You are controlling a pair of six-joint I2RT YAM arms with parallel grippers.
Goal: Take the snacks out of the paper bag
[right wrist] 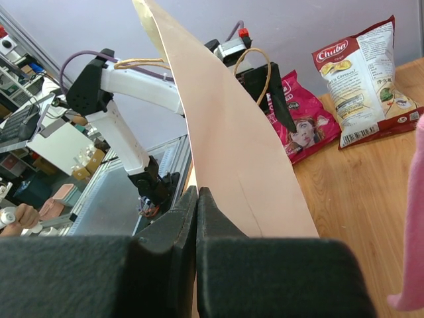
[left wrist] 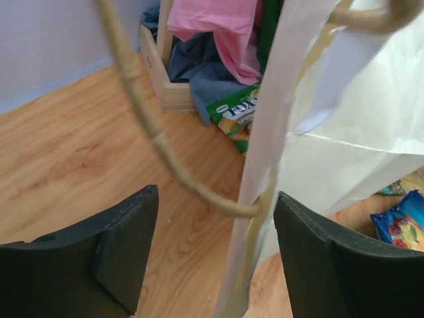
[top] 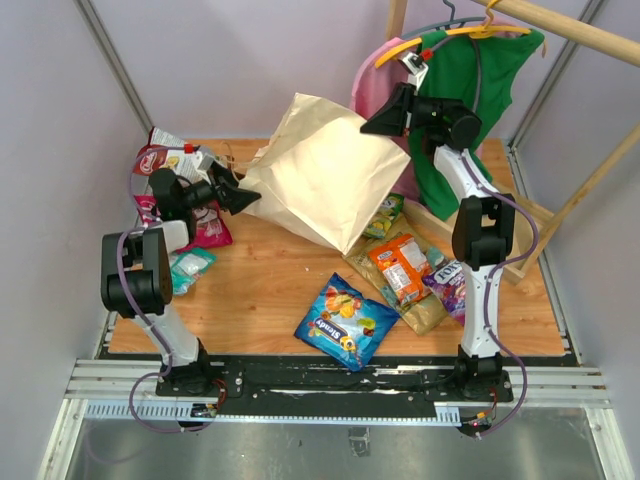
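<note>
The tan paper bag [top: 325, 175] hangs tilted above the table, its base edge up at the right and its mouth down at the left. My right gripper [top: 378, 122] is shut on that raised edge [right wrist: 232, 146]. At the mouth, my left gripper [top: 240, 197] is open, with the bag's rim [left wrist: 265, 165] and a loop handle [left wrist: 152, 126] between its fingers [left wrist: 126, 245] but not pinched. Snacks lie on the table: a blue packet [top: 347, 322], an orange one [top: 398, 265], a purple one [top: 450, 285], a green one [top: 385, 215], a red-white one [top: 165, 155] and a magenta one [top: 205, 225].
A green shirt [top: 470, 80] and a pink shirt [top: 375, 85] hang from a wooden rail [top: 570, 30] at the back right, above a wooden frame [top: 520, 240]. A teal packet [top: 190, 268] lies by the left arm. Grey walls close in three sides.
</note>
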